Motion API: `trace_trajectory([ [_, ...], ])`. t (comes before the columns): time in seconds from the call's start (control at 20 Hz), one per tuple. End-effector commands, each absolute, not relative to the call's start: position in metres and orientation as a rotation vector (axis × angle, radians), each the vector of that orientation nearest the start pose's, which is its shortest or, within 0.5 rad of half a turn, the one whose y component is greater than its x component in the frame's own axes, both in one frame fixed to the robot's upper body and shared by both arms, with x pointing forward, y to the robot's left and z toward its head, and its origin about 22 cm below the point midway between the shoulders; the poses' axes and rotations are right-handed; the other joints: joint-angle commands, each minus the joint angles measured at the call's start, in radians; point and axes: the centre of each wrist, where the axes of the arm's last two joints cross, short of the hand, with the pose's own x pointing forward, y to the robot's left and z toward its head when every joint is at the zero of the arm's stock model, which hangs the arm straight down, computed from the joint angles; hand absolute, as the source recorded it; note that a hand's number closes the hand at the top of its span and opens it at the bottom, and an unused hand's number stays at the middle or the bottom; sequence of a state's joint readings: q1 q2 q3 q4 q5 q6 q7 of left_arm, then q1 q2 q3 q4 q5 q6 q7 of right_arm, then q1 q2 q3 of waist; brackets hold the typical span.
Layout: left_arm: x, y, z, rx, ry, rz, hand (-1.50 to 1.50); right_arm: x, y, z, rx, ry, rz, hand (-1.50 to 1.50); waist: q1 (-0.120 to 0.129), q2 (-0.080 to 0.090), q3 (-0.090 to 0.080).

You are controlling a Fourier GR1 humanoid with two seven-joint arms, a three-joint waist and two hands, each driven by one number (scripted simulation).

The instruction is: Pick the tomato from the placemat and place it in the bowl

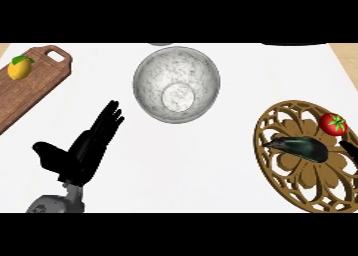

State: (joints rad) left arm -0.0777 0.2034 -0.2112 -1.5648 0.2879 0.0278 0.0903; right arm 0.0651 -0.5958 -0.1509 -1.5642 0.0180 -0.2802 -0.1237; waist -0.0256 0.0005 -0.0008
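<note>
A red tomato (333,124) with a green stalk lies on the upper right part of a round brown lattice placemat (298,186) at the right. The speckled grey bowl (149,64) stands at the middle back, nothing inside it. My left hand (80,150) is at the lower left, open with fingers straight and pointing up, well left of the bowl and holding nothing. Only a small black part of my right hand (355,153) shows at the right edge, just below the tomato and apart from it.
A dark glossy oblong object (298,147) lies on the placemat's middle, left of and below the tomato. A wooden cutting board (23,97) with a yellow lemon (19,68) sits at the far left. White counter lies between bowl and placemat.
</note>
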Motion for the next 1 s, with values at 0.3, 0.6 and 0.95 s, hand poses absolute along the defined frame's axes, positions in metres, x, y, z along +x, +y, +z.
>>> trace_trajectory([
  [0.3,0.263,0.204,0.030,-0.258,-1.475,-0.139,0.00,0.229,-0.396,0.145,-1.214,-1.153,0.553,-1.50,0.032,-0.001,-0.005],
  [0.6,0.266,0.186,0.026,-0.301,-1.479,-0.147,0.00,0.252,-0.357,0.175,-1.118,-0.895,0.627,-1.50,0.040,0.003,-0.002],
  [0.95,0.263,0.187,0.024,-0.302,-1.483,-0.132,0.00,0.302,-0.337,0.181,-1.005,-0.718,0.590,-1.50,0.052,0.004,0.000],
])
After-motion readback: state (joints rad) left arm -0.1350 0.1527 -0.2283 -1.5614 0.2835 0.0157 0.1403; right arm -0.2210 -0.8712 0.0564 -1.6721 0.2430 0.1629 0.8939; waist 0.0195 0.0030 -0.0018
